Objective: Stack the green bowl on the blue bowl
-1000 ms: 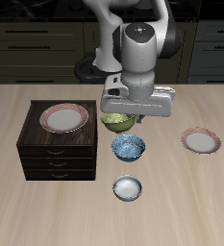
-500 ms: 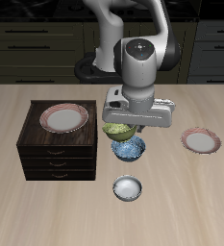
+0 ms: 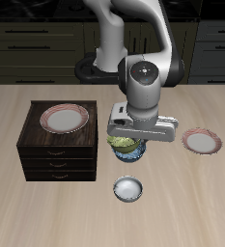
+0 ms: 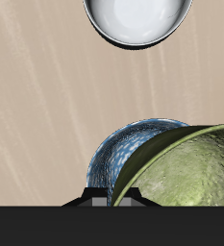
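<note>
Green bowl [image 3: 125, 145]: held under the gripper, its opening up, just above the blue bowl and covering most of it; a round thing, so it has no long axis to tell.
Blue bowl [image 4: 126, 154]: on the surface near the middle, opening up; in the wrist view only its one side shows past the green rim.
Gripper [image 3: 129, 142]: closed on the green bowl at its rim; the fingers are mostly hidden by the arm's body.
White bowl [image 3: 127, 189]: nearer the front edge, apart from the two bowls.
Cabinet [image 3: 56, 154]: dark wood with drawers, beside the bowls, a pink-rimmed plate [image 3: 65, 118] lies on top.
Second plate [image 3: 202, 142]: on the surface, at the other side of the arm.
Hard to see: whether the green bowl touches the blue one already.
</note>
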